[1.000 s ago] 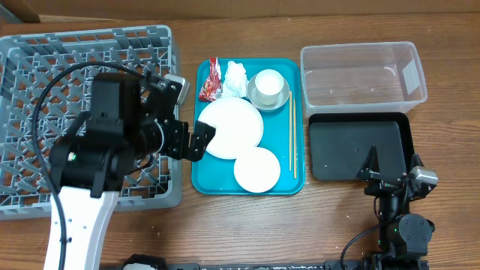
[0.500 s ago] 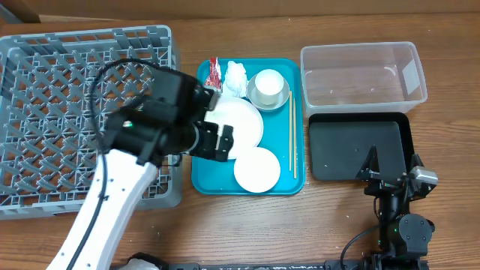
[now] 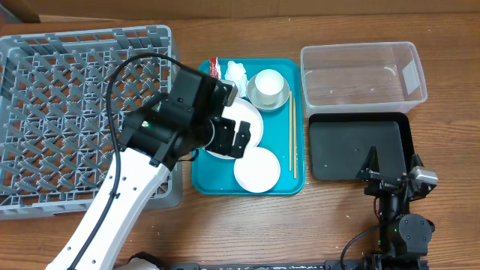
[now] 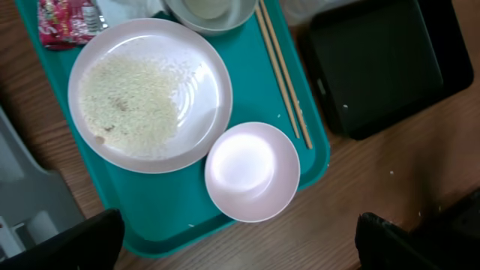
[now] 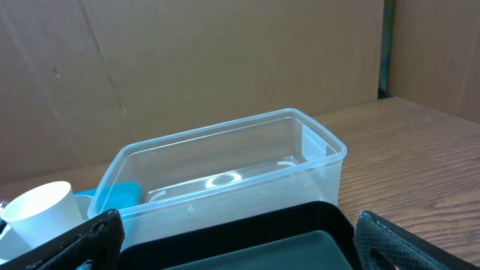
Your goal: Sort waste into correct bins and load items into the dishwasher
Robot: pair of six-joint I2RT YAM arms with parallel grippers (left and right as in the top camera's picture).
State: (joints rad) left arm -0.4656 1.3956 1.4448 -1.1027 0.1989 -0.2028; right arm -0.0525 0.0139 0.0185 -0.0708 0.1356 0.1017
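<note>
Over the middle of the teal tray (image 4: 247,82), the left gripper (image 3: 241,137) hovers wide open and empty above the large plate (image 4: 150,94), whose loose rice grains (image 4: 131,97) could spill if a rim grasp tips it.

On wood table (image 3: 337,225), L to R: grey dish rack (image 3: 82,34) at far L, teal tray (image 3: 217,178) mid, clear tub (image 3: 360,49) at R w/ black tray (image 3: 352,150) just in front, nearly touching. All sat flat.
</note>
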